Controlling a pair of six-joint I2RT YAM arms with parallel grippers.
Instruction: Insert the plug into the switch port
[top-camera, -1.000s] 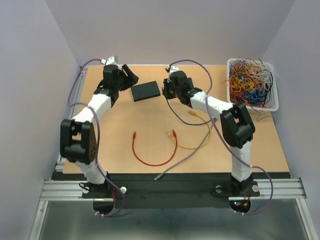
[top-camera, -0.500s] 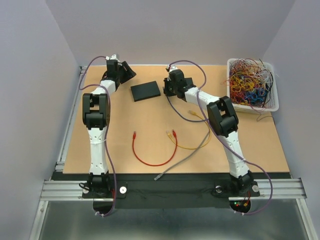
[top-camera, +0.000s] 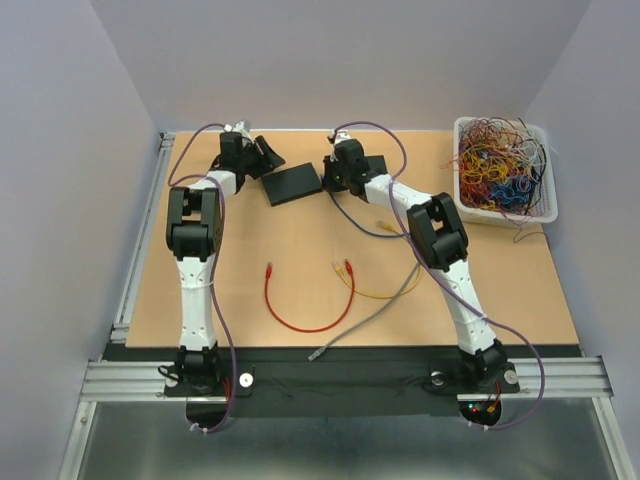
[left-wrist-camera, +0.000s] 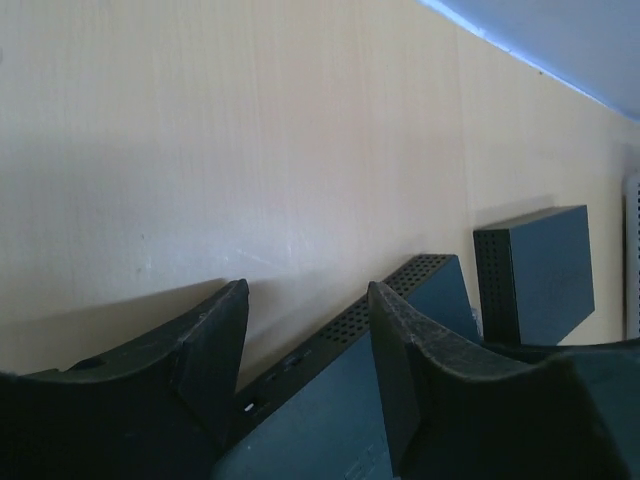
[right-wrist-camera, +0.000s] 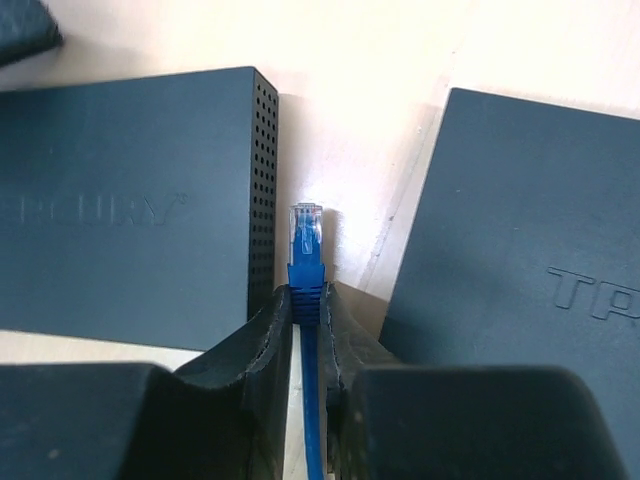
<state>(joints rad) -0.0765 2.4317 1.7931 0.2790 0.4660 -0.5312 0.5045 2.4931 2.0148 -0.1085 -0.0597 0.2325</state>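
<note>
Right end effector (right-wrist-camera: 306, 300) is pinched almost closed on the blue boot of the plug (right-wrist-camera: 306, 226), whose clear tip juts just past the fingertips, while the blue cable (right-wrist-camera: 308, 420) trails back between the fingers. Left of it lies the switch (right-wrist-camera: 130, 210), its perforated side wall facing the plug across a narrow strip of counter (right-wrist-camera: 350, 130). A second dark box (right-wrist-camera: 520, 240) sits to the right, also apart from the plug. Which face carries the ports cannot be told from this wrist.

Left end effector (left-wrist-camera: 305, 300) is spread wide and grips nothing. Its fingers (left-wrist-camera: 215, 340) straddle a corner of the switch (left-wrist-camera: 330, 400); whether they touch it is unclear.

Overhead, the left end effector (top-camera: 262, 155) is just beside the switch (top-camera: 291, 183). The right end effector (top-camera: 342, 172) hangs between the switch and the second dark box (top-camera: 376, 163). A red cable (top-camera: 300, 325) and a yellow cable (top-camera: 375, 293) lie well behind both, toward the bases.
</note>
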